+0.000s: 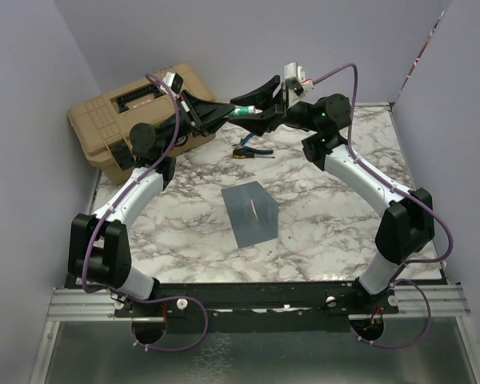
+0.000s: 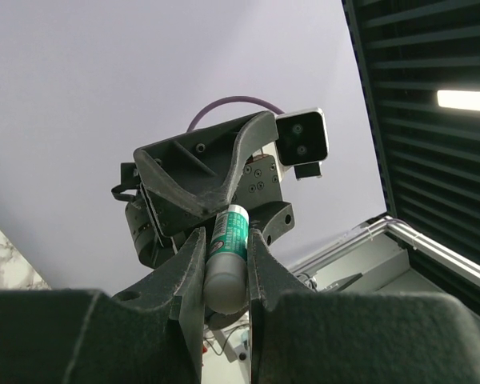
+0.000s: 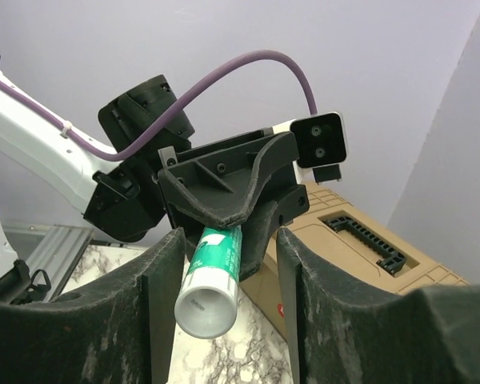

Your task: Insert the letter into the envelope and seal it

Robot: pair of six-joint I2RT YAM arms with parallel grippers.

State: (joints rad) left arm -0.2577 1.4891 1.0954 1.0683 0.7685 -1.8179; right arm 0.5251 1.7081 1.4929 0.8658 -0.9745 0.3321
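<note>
With right hand (image 3: 228,240) spread, straddles glue stick (image 3: 210,280) without gripping; clenches its far end in left hand (image 2: 224,240), long axis aimed straight into the gap.

Small dark item (image 1: 246,151) beyond envelope (image 1: 251,213): a pair of pliers. Tube (image 3: 212,280) label txt unreadable; its far end was hidden w/in left gripper (image 3: 224,228). Tan case (image 3: 360,240) partly blocked.
</note>
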